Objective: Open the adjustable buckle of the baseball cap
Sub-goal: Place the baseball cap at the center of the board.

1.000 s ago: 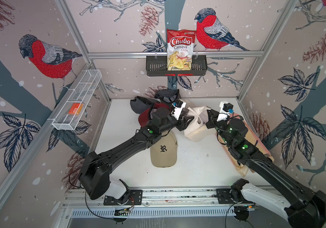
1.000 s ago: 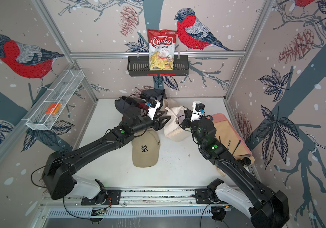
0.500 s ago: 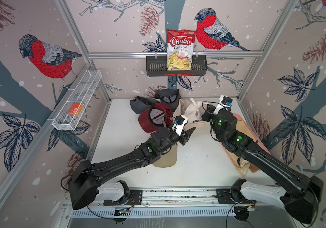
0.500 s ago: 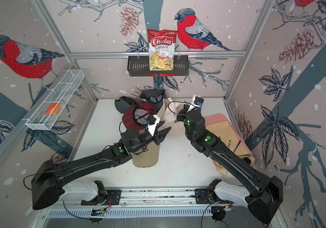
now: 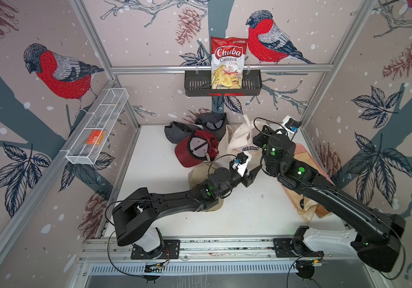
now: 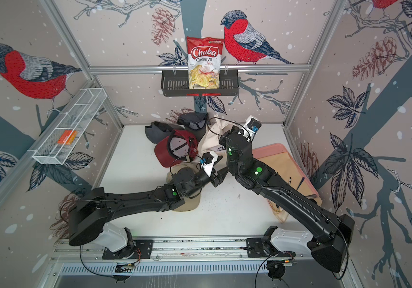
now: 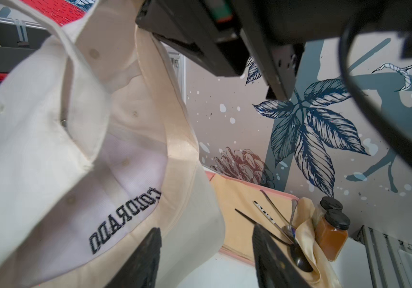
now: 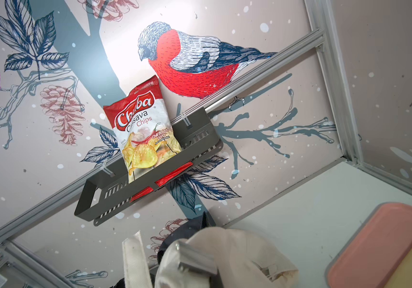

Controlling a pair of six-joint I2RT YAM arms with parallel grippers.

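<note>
Cream cap (image 7: pixel 50 149) held by right hand (image 5: pixel 259 139), left hand (image 7: pixel 207 230) spread beside

A red-and-white bag of cassava chips (image 5: pixel 226 62) is stood upright in a black slotted basket (image 5: pixel 195 86) hung on the rear wall rail. A white wire basket (image 5: pixel 111 102) is fixed to the left wall, with an orange packet (image 5: pixel 95 137) lying in it. On the white table (image 5: pixel 155 179) a pink tray (image 6: pixel 274 147) is set by the right wall, covered by a tan mat (image 7: pixel 237 199). Spoons (image 7: pixel 297 256), a yellow cloth (image 7: pixel 304 222) and two black-lidded amber jars (image 7: pixel 332 232) are seen at its edge.
</note>
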